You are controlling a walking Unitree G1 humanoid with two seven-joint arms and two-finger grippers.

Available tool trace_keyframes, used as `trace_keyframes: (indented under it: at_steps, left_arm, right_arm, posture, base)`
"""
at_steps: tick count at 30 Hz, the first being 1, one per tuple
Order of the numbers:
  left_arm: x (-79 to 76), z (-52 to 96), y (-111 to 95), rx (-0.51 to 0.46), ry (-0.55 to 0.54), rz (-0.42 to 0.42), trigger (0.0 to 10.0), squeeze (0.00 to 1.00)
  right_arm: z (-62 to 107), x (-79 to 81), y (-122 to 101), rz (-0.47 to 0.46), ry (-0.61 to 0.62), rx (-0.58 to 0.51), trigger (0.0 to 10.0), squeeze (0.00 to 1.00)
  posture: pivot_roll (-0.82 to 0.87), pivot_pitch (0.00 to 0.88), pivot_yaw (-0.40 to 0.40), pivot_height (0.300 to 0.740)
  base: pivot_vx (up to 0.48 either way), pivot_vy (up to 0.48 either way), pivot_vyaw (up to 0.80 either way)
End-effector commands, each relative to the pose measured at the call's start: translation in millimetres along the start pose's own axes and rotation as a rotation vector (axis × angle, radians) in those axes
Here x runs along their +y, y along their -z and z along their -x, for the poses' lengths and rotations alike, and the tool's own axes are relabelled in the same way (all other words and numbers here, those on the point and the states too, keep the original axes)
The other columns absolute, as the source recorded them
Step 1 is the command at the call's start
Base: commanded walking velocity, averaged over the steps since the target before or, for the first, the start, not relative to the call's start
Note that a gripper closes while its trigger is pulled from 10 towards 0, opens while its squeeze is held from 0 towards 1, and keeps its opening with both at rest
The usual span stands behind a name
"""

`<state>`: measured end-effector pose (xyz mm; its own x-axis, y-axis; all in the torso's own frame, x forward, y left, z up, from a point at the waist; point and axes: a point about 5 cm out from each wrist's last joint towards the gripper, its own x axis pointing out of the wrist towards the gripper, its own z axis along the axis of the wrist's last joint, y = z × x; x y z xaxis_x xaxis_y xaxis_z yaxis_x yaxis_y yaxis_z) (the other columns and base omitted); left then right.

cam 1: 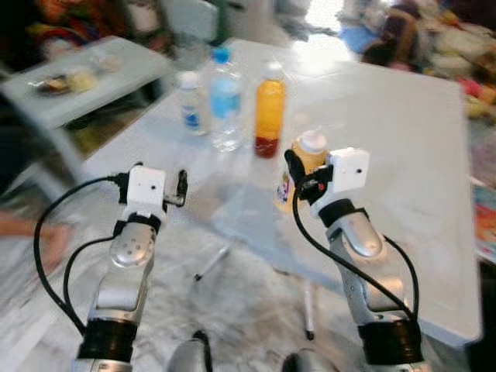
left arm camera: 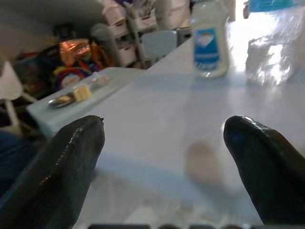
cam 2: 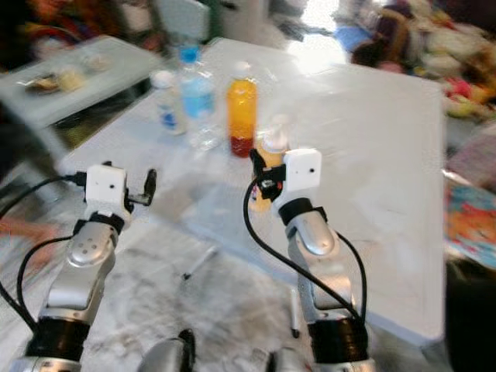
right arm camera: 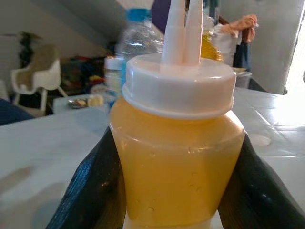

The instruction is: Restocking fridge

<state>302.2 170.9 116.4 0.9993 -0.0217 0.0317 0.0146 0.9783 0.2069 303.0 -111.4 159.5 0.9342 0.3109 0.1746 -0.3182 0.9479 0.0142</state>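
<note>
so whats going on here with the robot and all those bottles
The robot stands at a white table. Its right gripper is closed around a yellow squeeze bottle with a white nozzle cap. Its left gripper hovers open and empty at the table's near edge. An orange juice bottle and two water bottles stand further back, untouched.

Right gripper sits mid-frame, arm bent up from the lower right, black fingers clamped tight on both sides of what it holds. Left gripper hangs at center-left, fingers spread wide, gripping nothing.
</note>
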Motion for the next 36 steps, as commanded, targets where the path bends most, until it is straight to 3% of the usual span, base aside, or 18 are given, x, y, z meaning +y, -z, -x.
trace_keyframes:
  at_steps: [1, 18, 21, 29, 36]
  left_arm:
    - [3.1, -2.3, -3.7, -0.015, -0.01, -0.012, 10.0, 0.0]
    - [10.3, 3.6, 5.7, 0.005, -0.012, -0.044, 10.0, 0.0]
    - [11.5, 7.4, 11.2, 0.026, -0.013, -0.049, 10.0, 0.0]
    - [14.0, 35.4, 43.4, 0.102, -0.002, -0.072, 10.0, 0.0]
    - [11.1, 35.5, 48.8, 0.114, -0.01, -0.058, 10.0, 0.0]
  right_arm:
    - [-1.0, -0.2, 2.8, -0.011, 0.005, 0.009, 10.0, 0.0]
    - [4.9, -2.1, 12.2, 0.0, 0.012, 0.018, 10.0, 0.0]
    - [9.0, -8.4, 16.7, -0.001, 0.037, 0.032, 10.0, 0.0]
    - [25.0, -22.8, 38.5, 0.085, 0.067, 0.092, 10.0, 0.0]
    - [27.8, -27.9, 45.1, 0.101, 0.081, 0.112, 10.0, 0.0]
  posture:
    - [0.0, 0.018, 0.025, 0.74]
    - [0.03, 0.0, 0.02, 0.74]
    - [0.04, 0.0, 0.007, 0.74]
    - [0.05, 0.0, -0.001, 0.74]
    - [0.04, 0.0, -0.028, 0.74]
  base:
    - [-0.259, 0.0, 0.77]
    - [-0.058, 0.0, 0.77]
    - [0.0, 0.0, 0.76]
    - [0.0, 0.0, 0.76]
    - [0.0, -0.299, 0.76]
